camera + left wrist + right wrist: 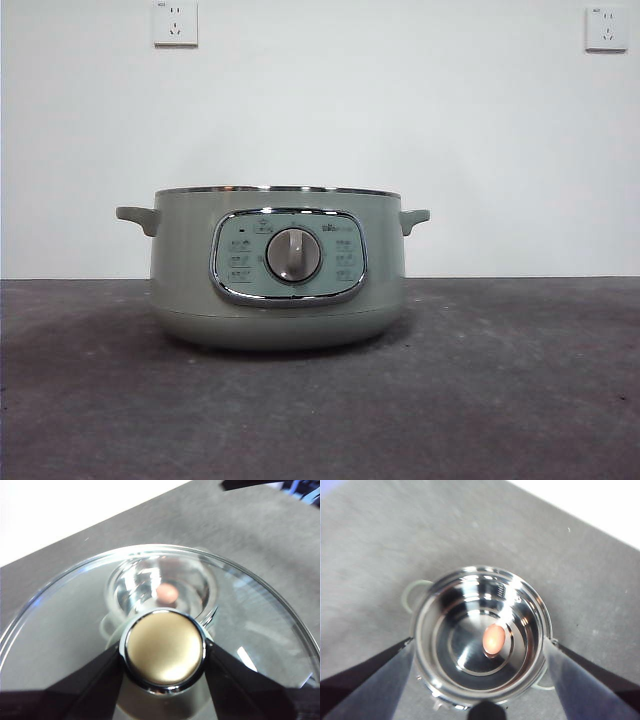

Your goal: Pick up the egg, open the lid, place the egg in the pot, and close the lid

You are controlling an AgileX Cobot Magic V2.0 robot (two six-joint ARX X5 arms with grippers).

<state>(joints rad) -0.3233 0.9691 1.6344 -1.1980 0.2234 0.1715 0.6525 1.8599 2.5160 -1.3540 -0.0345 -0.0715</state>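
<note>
The pale green pot [185, 260] stands uncovered at the middle of the table, its dial facing the front camera. No arm shows in the front view. The reddish-brown egg [494, 639] lies on the shiny steel floor of the pot [427, 645]. High above it hangs my right gripper [479, 641], open, with nothing between its jaws. My left gripper [165, 652] is shut on the round knob [165, 640] of the glass lid [65, 630], held in the air above the pot [125, 587]. Through the glass the egg [167, 594] shows.
The dark grey table [500, 380] runs back to a white wall with two sockets [175, 22] [606, 28]. A dark part of the other arm [260, 484] shows at the edge of the left wrist view.
</note>
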